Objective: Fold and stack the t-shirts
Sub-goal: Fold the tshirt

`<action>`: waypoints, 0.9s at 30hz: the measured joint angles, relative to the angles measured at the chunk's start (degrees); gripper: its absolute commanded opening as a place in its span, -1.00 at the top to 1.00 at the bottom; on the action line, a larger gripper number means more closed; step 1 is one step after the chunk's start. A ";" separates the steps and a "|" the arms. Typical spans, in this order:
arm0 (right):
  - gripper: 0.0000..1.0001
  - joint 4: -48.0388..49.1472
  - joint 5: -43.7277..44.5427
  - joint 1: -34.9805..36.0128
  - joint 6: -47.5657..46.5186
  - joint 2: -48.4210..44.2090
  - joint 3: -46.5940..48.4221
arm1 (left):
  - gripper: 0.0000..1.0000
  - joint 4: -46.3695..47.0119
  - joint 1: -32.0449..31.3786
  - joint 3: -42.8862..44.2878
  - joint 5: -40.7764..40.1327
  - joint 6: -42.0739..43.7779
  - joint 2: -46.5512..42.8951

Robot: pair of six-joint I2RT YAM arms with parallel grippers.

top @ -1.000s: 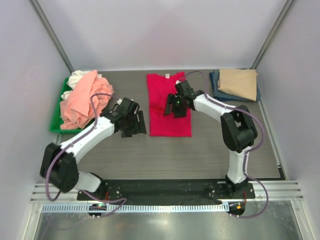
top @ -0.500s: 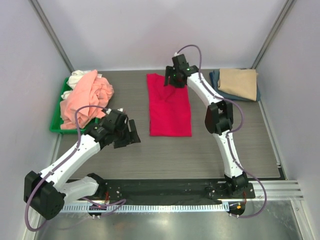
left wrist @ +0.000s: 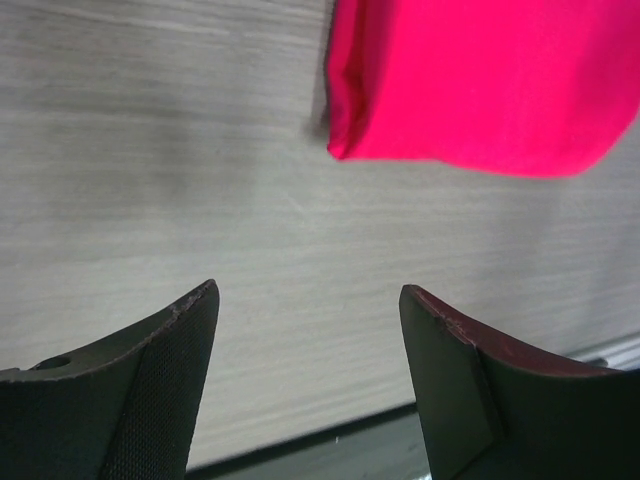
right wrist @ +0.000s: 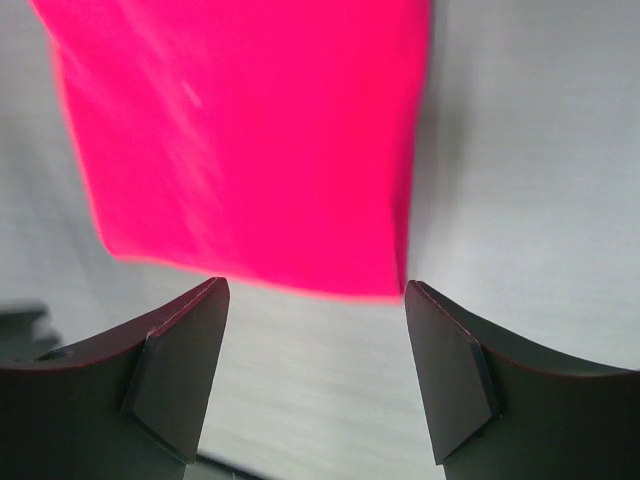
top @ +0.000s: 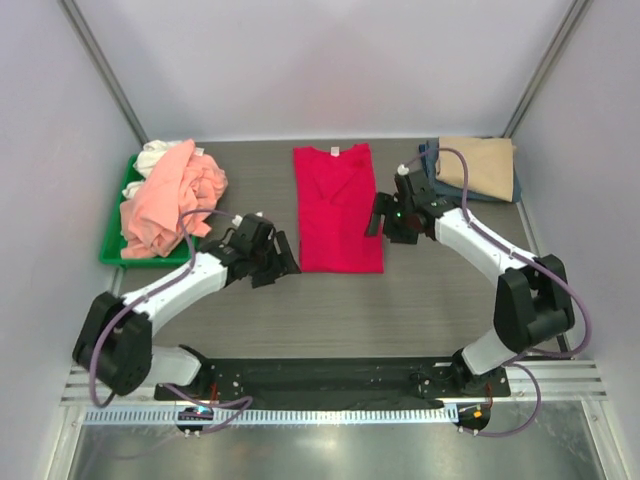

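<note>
**Crimson shirt lies folded to a strip, flanked by two empty grippers**

The crimson t-shirt (top: 338, 210) is laid flat at the middle of the table (top: 300, 315). It is folded lengthwise into a narrow strip, with the collar at the far end and the hem toward the arm bases. No sleeve is left showing, so a crosswise fold is judged to be the step in hand.

At the far right, a tan shirt (top: 478, 165) is set folded on top of a navy shirt (top: 430, 160). This is taken to be the finished stack. At the left, crumpled salmon-pink shirts (top: 170, 200) are heaped on the green tray (top: 110, 250), with a white shirt (top: 152, 154) at the far end of the heap. Supply thus appears to be kept on one side and finished work on the other, with the middle used for folding.

The left arm (top: 160, 290) is stretched low over the table with its elbow out to the left. The left gripper (top: 280, 262) is brought just short of the near left corner of the strip, apart from the cloth. Its fingers (left wrist: 150, 400) are spread wide and nothing is held; only bare table is seen between them.

The right arm (top: 480, 245) is bent with its elbow out to the right and its forearm turned inward. The right gripper (top: 382, 222) is placed just beside the strip's right edge. It is likewise wide open and empty, though its wrist view is smeared.
</note>
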 measured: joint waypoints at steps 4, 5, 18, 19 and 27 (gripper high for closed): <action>-0.55 3.50 -4.44 -0.15 1.73 -3.98 -12.48 | -0.43 5.33 -0.04 0.00 -0.02 -1.68 7.37; -0.54 4.24 -5.29 -0.24 2.14 -4.04 -14.80 | -0.41 6.71 -0.04 0.00 -0.02 -2.01 9.22; -0.28 19.67 -11.89 -1.22 6.84 1.11 -21.88 | -0.26 16.83 -0.04 1.77 -0.04 -4.57 18.45; -0.27 20.50 -12.22 -1.46 7.15 1.42 -22.05 | -0.19 17.49 -0.04 1.95 0.04 -4.74 18.91; -0.22 25.16 -13.84 -2.99 8.26 0.72 -25.00 | 0.24 20.24 -0.04 1.95 0.02 -6.05 20.76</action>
